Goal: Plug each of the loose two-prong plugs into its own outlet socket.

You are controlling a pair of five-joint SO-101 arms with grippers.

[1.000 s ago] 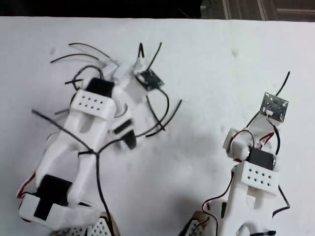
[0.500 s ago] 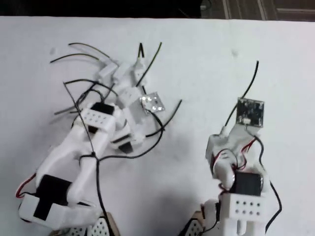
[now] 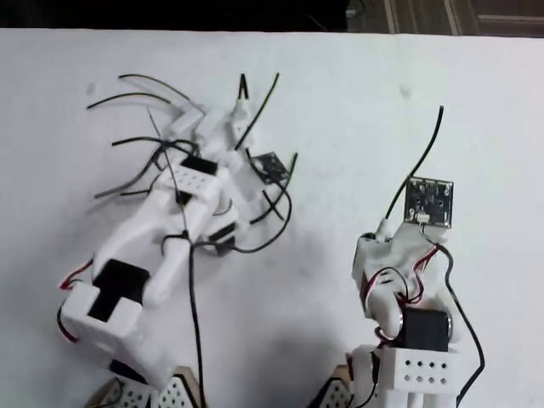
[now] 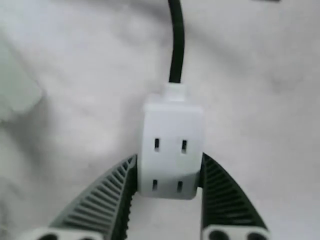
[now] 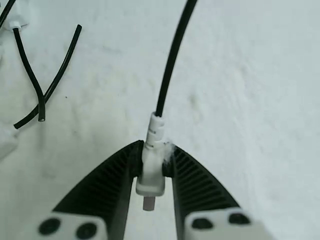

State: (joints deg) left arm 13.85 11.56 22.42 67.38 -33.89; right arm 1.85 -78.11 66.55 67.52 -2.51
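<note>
A socket (image 4: 172,127) is clamped in the left gripper (image 4: 168,161). A plug (image 5: 150,172) is pinched in the right gripper (image 5: 153,146), at the table's (image 3: 340,85) 3 o'clock.

Left arm (image 3: 140,242) lies stretched forward, jaws clamped; right arm (image 3: 382,255) sits folded closer in, jaws clamped.

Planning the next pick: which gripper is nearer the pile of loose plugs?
Left. The left gripper is at the pile of loose plugs, holding a socket block; the right gripper stands well apart, holding one plug.
</note>
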